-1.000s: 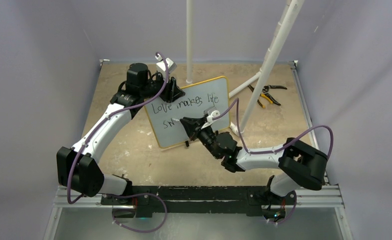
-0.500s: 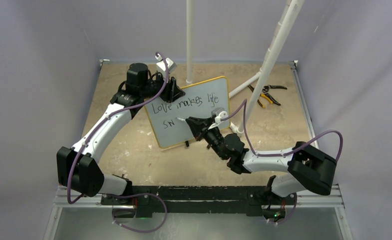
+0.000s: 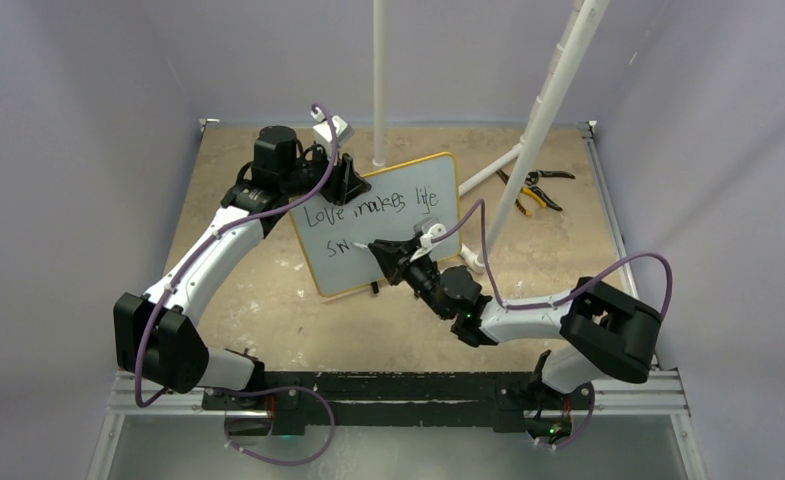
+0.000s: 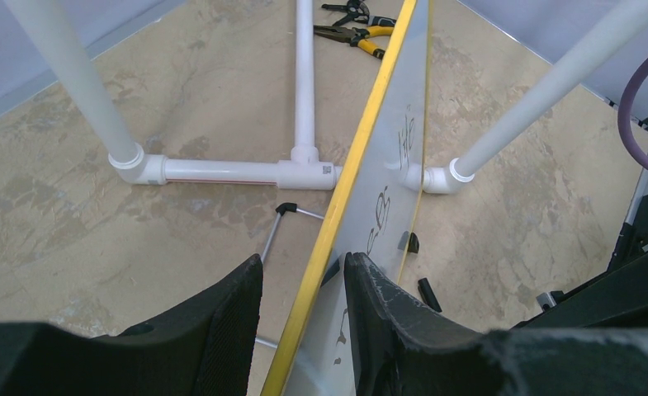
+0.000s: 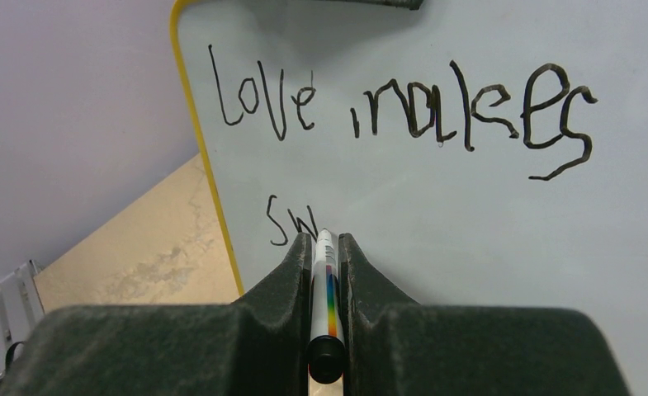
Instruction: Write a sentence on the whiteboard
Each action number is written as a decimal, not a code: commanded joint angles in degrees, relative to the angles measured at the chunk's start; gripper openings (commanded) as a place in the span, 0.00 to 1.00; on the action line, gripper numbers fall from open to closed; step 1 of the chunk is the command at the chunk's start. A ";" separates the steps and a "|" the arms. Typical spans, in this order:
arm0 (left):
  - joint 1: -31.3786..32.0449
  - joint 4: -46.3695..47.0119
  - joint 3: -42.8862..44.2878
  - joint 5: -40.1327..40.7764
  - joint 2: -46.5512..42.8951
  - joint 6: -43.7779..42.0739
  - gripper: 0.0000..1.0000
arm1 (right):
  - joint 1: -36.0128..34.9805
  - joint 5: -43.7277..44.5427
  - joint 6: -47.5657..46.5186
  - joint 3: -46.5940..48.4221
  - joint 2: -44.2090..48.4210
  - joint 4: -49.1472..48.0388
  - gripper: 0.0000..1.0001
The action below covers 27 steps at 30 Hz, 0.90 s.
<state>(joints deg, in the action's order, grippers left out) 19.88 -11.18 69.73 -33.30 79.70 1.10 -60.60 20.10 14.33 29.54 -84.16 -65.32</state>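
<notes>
Left gripper (image 4: 304, 264) is clenched over the top edge of the whiteboard (image 3: 378, 235), one finger on each face, with the yellow frame running between them. The board stands tilted near the middle of the table (image 3: 268, 300). Right gripper (image 5: 325, 241) is squeezed tight on a marker (image 5: 324, 297), and the tip sits on the board right at the end of "sw", the second line, under "Love makes life". The yellow left edge is just beside that "s", so there is little room that way. To the right of the tip and below it the board's face is blank. Behind the board, a white pipe frame (image 4: 221, 172) lies on the table with uprights rising from it, one joint close against the board's back. Yellow-handled pliers (image 3: 534, 188) lie at the far right, well apart from both arms.
</notes>
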 commanded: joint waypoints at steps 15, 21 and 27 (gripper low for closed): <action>-0.19 -0.34 -0.73 -1.68 0.89 1.12 0.08 | 1.18 5.43 1.33 -0.89 1.59 -1.46 0.00; -0.19 -0.26 -0.74 -1.77 0.90 1.10 0.08 | 1.32 5.72 0.30 -0.18 2.06 -2.26 0.00; -0.19 -0.29 -0.74 -1.77 0.94 1.14 0.08 | 1.45 2.93 -0.50 1.74 0.41 -2.53 0.00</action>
<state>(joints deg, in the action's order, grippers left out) 19.88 -10.90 69.73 -33.28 79.81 1.08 -59.66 23.22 15.33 28.91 -83.55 -65.39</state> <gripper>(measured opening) 0.399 0.123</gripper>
